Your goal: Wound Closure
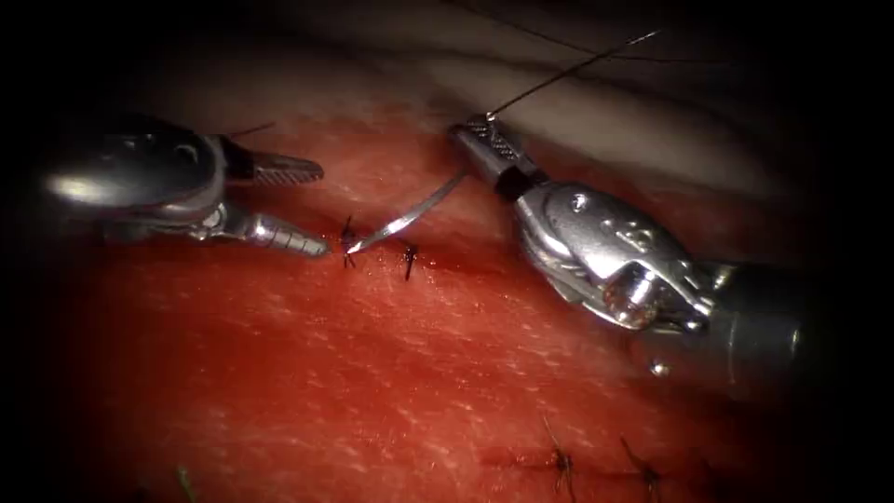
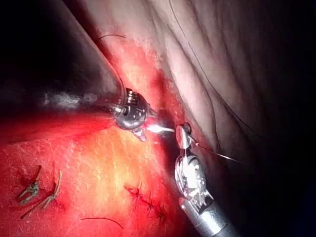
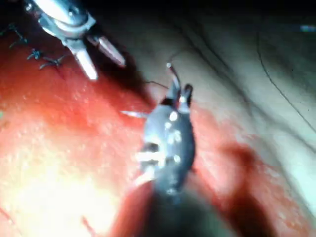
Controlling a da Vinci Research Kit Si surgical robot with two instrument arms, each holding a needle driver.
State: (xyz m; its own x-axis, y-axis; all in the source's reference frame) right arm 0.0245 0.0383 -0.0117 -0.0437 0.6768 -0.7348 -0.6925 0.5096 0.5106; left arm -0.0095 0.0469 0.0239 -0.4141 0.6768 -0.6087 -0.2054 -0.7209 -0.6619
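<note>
One curved needle (image 1: 410,216) is what we see at the cut (image 1: 438,261), its tip just above the tissue (image 1: 372,373) by the knots on the cut's left part, its body rising free toward the upper right. We count one right hand (image 1: 486,140); its jaws are closed on the needle's rear end, where the thread (image 1: 568,70) leaves and runs up to the right over the pale tissue. We count one left hand (image 1: 312,207) as well, just left of the needle's tip; its two jaws stand apart, wide, and hold nothing, the lower jaw's tip close to the needle's point.

Two dark knotted stitches (image 1: 407,253) sit at the cut beside the needle's tip, and we count two more stitches (image 1: 562,463) lower right on the tissue. Red fluid (image 1: 279,307) covers most of the tissue surface.

From the left wrist view we see the left hand (image 2: 150,123) meeting the right hand (image 2: 183,133), with cut ends of thread (image 2: 37,190) lying on the red surface. On the right tool's body we make out faint stamped marks, but we cannot read them.
</note>
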